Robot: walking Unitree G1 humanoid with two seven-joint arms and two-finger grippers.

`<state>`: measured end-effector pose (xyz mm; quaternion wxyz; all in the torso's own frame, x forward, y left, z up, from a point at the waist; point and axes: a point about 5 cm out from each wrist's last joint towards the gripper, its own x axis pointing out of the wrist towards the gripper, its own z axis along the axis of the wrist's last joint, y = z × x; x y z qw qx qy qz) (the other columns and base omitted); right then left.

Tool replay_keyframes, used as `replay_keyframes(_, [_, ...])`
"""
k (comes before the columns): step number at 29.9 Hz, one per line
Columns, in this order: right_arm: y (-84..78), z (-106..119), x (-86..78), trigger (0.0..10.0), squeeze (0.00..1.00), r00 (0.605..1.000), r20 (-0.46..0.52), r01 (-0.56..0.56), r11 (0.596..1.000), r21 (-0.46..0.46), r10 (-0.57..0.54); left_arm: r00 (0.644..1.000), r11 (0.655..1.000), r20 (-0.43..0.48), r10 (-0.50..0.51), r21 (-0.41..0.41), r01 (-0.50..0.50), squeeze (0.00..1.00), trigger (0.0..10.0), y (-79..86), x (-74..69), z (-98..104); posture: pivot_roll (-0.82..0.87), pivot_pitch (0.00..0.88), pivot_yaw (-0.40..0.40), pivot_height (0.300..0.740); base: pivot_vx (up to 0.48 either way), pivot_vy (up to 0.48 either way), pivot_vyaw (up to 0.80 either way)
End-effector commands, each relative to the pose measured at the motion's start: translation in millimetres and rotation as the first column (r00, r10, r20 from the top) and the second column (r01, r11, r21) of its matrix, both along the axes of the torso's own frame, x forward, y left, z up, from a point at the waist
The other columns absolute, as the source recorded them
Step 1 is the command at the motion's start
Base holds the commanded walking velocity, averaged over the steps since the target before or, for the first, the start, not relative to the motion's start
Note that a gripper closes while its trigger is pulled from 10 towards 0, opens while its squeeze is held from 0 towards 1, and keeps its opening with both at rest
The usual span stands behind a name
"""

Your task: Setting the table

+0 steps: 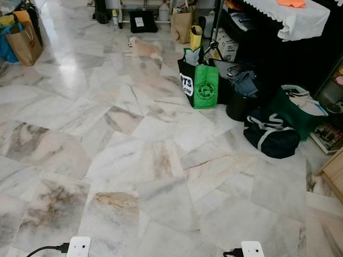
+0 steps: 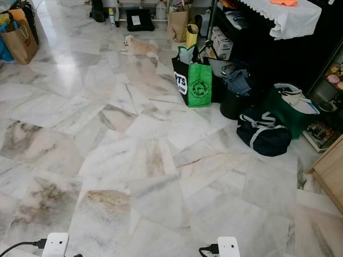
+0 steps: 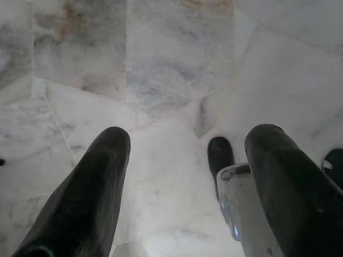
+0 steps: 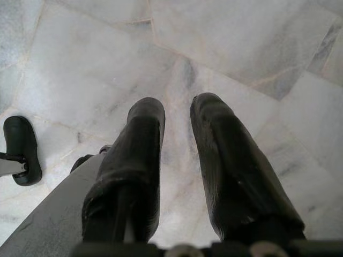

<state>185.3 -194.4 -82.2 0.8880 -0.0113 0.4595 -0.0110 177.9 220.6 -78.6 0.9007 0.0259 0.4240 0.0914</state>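
Observation:
A black table with a white cloth stands at the far right, and an orange cloth lies on top of it. No dishes or cutlery can be made out. Both arms hang low over the marble floor. My left gripper is open, fingers wide apart with only floor between them. My right gripper is partly open, its fingers close together and holding nothing. The white wrist housings show at the bottom edge of the eye views, the left wrist and the right wrist.
A small pale dog lies on the floor far ahead. Along the right sit a green shopping bag, a dark duffel bag, a green bag and a wooden cabinet. Paper bags stand far left.

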Motion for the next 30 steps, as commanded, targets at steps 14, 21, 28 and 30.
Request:
replay_keyframes(14, [7.3, 21, 38.8, 10.0, 0.00, 0.979, 0.144, 0.119, 0.975, 0.187, -0.147, 0.998, 0.996, 0.021, -0.061, -0.067, 0.063, 0.00, 10.0, -2.1, 10.1, 4, 0.02, 0.031, -0.047, 0.740, 0.000, 0.000, 0.00])
replay_keyframes(21, [6.1, 19, 34.6, 10.0, 0.00, 0.980, 0.121, 0.136, 0.973, 0.188, -0.160, 0.998, 0.996, 0.013, -0.066, -0.062, 0.067, 0.00, 10.0, -2.1, 8.1, 3, 0.02, 0.045, -0.048, 0.740, 0.000, 0.000, -0.09])
replay_keyframes(28, [7.5, 16, 30.9, 10.0, 0.00, 0.983, 0.102, 0.131, 0.972, 0.195, -0.153, 0.998, 0.996, -0.010, -0.065, -0.054, 0.064, 0.00, 10.0, -0.4, 4.0, 1, 0.02, 0.048, -0.048, 0.740, 0.000, 0.000, -0.70])
replay_keyframes(30, [7.4, 16, 29.8, 10.0, 0.00, 0.983, 0.099, 0.132, 0.972, 0.194, -0.153, 0.998, 0.997, -0.007, -0.059, -0.060, 0.058, 0.00, 10.0, 0.0, 3.6, 1, 0.02, 0.051, -0.047, 0.740, 0.000, 0.000, -0.70])
